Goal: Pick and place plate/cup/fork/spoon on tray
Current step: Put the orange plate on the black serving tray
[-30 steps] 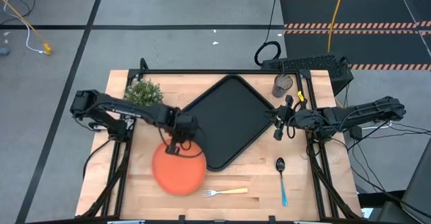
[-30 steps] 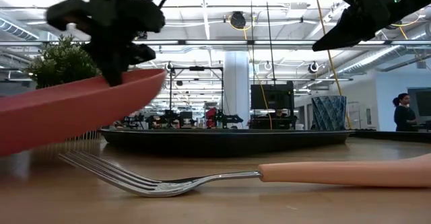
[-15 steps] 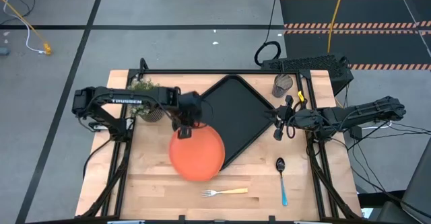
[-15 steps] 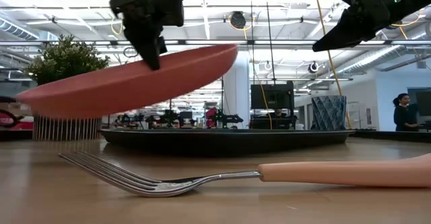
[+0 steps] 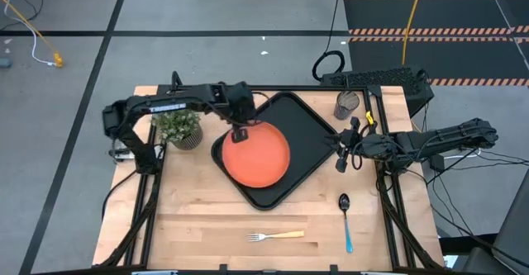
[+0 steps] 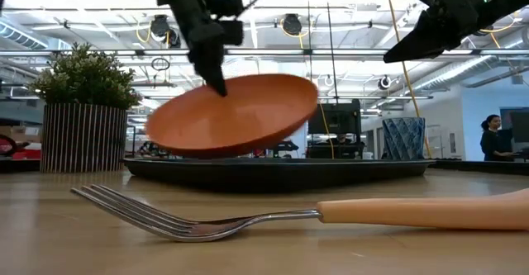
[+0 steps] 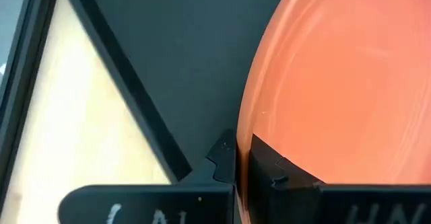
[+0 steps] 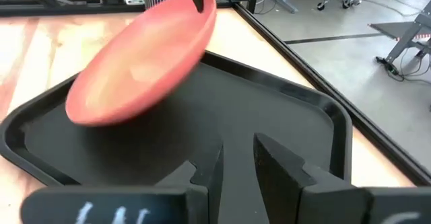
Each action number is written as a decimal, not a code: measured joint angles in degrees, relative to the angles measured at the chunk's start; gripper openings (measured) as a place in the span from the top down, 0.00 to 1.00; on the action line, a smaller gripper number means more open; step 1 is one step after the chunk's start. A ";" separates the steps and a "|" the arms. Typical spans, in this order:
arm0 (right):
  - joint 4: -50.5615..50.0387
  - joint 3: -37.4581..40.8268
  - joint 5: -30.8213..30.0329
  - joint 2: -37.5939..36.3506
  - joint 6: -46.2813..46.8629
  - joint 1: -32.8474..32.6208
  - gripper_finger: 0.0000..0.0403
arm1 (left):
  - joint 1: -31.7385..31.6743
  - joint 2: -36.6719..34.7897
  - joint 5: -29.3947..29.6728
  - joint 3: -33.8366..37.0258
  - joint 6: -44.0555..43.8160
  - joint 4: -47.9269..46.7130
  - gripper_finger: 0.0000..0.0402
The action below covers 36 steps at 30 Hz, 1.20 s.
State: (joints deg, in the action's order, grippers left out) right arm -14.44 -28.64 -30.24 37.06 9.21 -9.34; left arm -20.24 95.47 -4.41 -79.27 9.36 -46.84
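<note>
We've got the left hand [image 5: 240, 131] pinching the plate [image 5: 257, 157] by its rim, tilted over the tray [image 5: 307, 131]. Release it too high and it could clatter or slide onto the rim.

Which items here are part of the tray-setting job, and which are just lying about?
Job: plate held by left gripper above tray; cup, fork, spoon on the table.
Lying about: potted plant, keyboard.

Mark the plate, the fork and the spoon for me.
plate [image 5: 256, 155]: high view, middle of its orange face.
fork [image 5: 285, 234]: high view, on the tan handle.
spoon [image 5: 347, 229]: high view, on the blue handle.
</note>
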 joint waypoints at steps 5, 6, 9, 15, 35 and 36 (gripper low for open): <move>-0.60 0.02 0.16 0.00 1.36 0.00 0.81 | -0.06 8.52 -0.02 -7.03 3.13 -2.80 0.99; -0.70 0.02 0.20 0.00 1.48 0.00 0.81 | -0.20 10.17 -0.15 -8.54 3.84 -2.71 0.99; -1.04 0.02 0.22 0.00 1.69 0.00 0.81 | -0.69 14.05 -0.19 -12.91 5.03 -2.61 0.99; -2.70 0.04 0.25 -0.01 2.22 0.00 0.81 | -0.73 20.01 -0.37 -18.16 7.59 -2.58 0.99; -5.64 0.04 0.27 -0.02 5.12 0.00 0.81 | -0.64 23.31 0.86 -17.81 10.15 1.76 0.82; -5.64 0.04 0.26 -0.02 5.12 0.00 0.81 | -0.64 23.31 0.97 -17.81 10.15 1.76 0.80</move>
State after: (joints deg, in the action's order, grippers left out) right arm -20.08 -28.60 -29.98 37.04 14.33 -9.34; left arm -20.88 118.78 -3.44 -97.08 19.51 -45.08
